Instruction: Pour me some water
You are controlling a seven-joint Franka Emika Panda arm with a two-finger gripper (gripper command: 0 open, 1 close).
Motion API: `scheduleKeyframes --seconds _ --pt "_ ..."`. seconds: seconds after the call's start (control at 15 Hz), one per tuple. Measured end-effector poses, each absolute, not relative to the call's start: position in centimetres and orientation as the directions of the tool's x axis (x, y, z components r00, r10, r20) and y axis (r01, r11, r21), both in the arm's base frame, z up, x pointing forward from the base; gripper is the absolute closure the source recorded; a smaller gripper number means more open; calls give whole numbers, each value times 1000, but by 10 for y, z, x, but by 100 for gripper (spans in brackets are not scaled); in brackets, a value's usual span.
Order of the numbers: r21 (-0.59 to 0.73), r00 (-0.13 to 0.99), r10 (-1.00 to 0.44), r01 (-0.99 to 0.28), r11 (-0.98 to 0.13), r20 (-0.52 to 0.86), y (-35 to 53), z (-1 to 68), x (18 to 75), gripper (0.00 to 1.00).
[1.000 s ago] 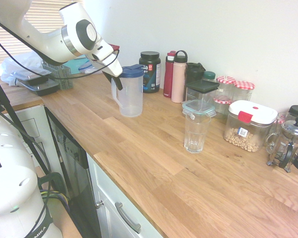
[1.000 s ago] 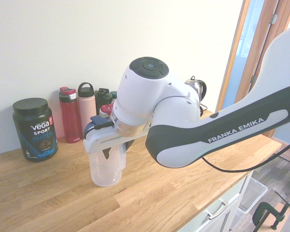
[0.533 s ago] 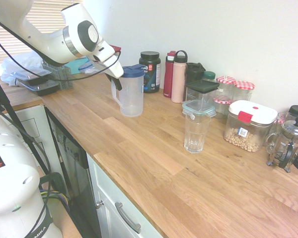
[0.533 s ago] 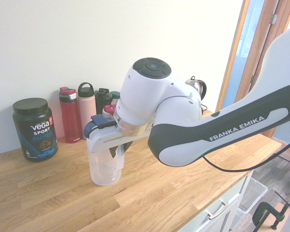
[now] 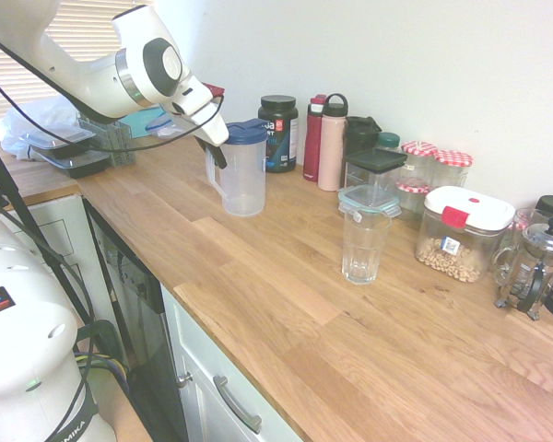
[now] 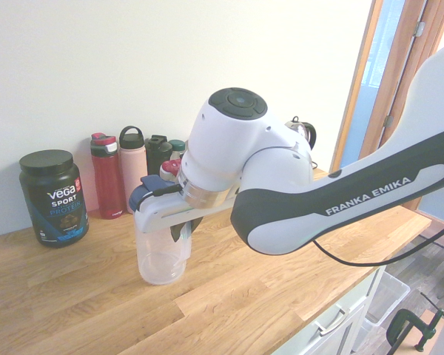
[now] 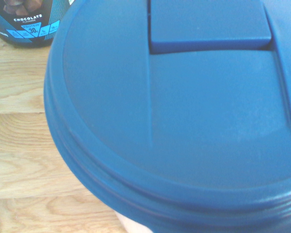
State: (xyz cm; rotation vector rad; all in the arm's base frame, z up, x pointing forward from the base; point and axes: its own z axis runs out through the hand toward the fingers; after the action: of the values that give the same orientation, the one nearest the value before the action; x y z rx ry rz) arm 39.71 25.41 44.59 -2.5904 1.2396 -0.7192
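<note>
On the oak-plank worktop point(image 5: 286, 304) we list: one frosted plastic jug with a dark blue lid point(image 5: 241, 170), standing upright; the water cannot be made out inside it in any view. The white arm's gripper point(image 5: 217, 147) angles down at the jug's handle side, its dark fingers point(image 6: 179, 231) closed on the handle.

Behind the jug, we note a black tub point(image 6: 54, 197) lettered "VEGA SPORT PROTEIN"; in the wrist view its label reads "CHOCOLATE" and "30".

Beside it, along the wall, stand a red bottle point(image 5: 313, 138), a pink bottle with black loop cap point(image 5: 332, 143) and a black bottle point(image 5: 359, 136).

Well apart from the jug, we record a clear glass tumbler point(image 5: 364, 245), upright, and near it a clear canister with white lid and red clasp point(image 5: 461, 233).

The arm's dark band reads "FRANKA EMIKA".
</note>
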Motion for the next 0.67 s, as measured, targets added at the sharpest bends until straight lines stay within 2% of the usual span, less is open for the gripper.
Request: scheduleKeyframes --seconds 0.47,0.67 --pt "-305 596 -681 -615 -728 425 207 461 340 100" --pt "-250 673 -632 -584 -773 383 154 486 312 100"
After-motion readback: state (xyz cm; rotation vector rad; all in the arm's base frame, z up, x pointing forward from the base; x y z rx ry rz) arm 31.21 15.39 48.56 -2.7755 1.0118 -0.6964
